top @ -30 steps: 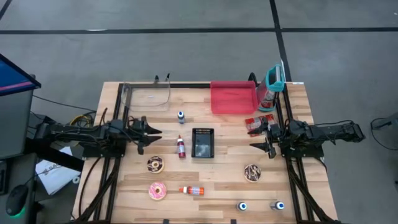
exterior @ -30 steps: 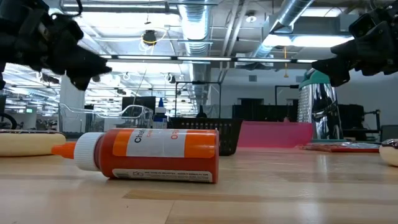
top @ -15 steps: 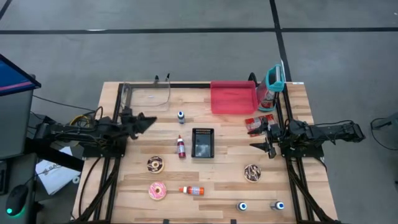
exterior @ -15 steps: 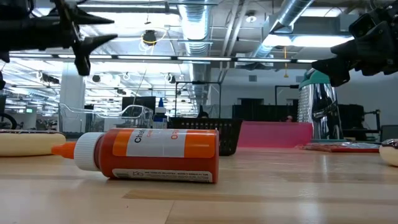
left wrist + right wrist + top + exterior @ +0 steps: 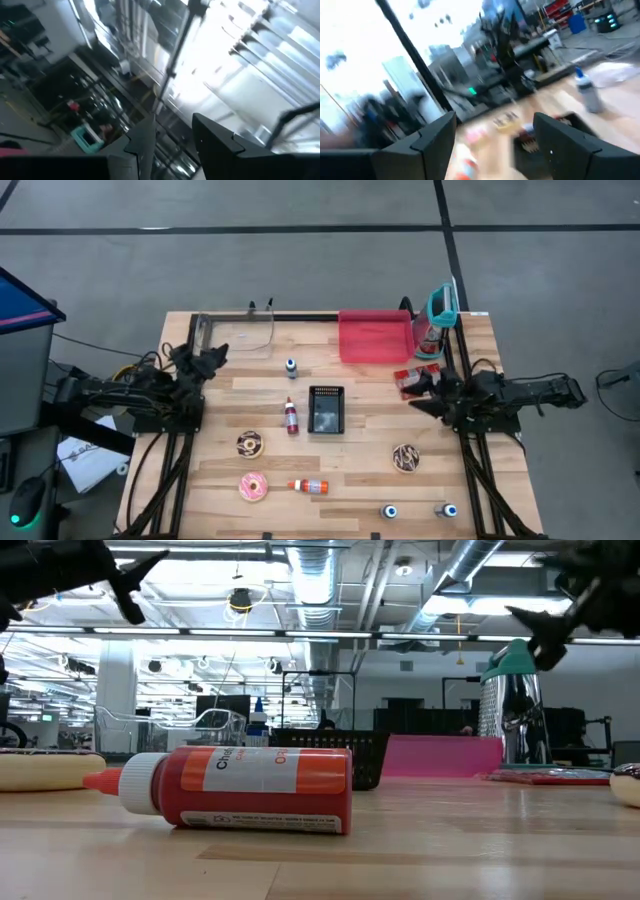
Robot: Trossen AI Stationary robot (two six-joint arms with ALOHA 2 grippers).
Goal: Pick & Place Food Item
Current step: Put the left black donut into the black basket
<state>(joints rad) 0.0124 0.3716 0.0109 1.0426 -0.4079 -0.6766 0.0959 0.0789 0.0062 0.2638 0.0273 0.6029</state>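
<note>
Three donuts lie flat on the wooden table: a chocolate one, a pink one and a second chocolate one. A black basket stands in the table's middle. My left gripper is open over the left side, tipped up toward the ceiling, with nothing between its fingers. My right gripper is open over the right side, above a red packet, and holds nothing. Both are high over the table in the low view, the left and the right.
An orange sauce bottle lies near the front edge. A red bottle and a small bottle are left of the basket. A red tray and a grater stand far right. A clear container is far left.
My left gripper has risen, tipped steeply upward and rolled, its fingertips swinging back toward the table's far left. My right gripper has rolled about its own axis and tipped up a little. Nothing on the table has moved.
</note>
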